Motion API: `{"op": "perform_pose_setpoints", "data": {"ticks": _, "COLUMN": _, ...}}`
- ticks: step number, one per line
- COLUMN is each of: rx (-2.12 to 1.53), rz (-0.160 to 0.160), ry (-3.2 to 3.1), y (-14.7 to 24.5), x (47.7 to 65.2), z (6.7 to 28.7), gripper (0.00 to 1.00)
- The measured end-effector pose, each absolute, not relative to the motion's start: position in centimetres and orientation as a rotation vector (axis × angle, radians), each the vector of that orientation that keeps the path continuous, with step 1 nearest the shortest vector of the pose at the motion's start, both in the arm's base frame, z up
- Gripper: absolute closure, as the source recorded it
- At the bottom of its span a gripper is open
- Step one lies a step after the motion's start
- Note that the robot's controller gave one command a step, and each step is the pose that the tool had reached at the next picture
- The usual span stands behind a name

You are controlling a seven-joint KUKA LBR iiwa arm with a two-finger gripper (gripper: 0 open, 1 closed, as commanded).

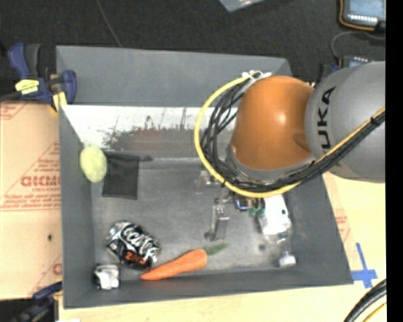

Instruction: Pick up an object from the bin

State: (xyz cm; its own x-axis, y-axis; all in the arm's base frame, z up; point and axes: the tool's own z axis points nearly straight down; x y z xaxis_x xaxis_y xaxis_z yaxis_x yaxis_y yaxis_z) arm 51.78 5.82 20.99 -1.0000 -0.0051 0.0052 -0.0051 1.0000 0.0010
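Observation:
My gripper (250, 247) hangs low over the bin's front right part, open, with only bare floor between its fingers. One metal finger (217, 225) points down just above the leafy end of an orange carrot (176, 263), which lies along the front wall. A clear plastic bottle lies near the front right corner. A crushed black can (133, 245) with white lettering lies left of the carrot. A small crumpled white and grey scrap (107, 276) sits in the front left corner.
A pale green ball (93, 164) rests against the left wall, beside a flat black square pad (121, 176). The arm's orange dome and looped cables cover the bin's back right part.

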Motion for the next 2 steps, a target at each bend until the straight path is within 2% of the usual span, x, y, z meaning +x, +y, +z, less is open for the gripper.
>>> {"op": "perform_pose_setpoints", "data": {"ticks": 1, "rx": 0.006, "rz": -0.003, "ry": -3.144, "y": 5.8, "x": 51.9, "z": 21.4, "gripper": 0.00}}
{"op": "perform_pose_setpoints", "data": {"ticks": 2, "rx": 0.103, "rz": 0.000, "ry": -3.147, "y": 8.3, "x": 51.1, "z": 17.7, "gripper": 0.00}}
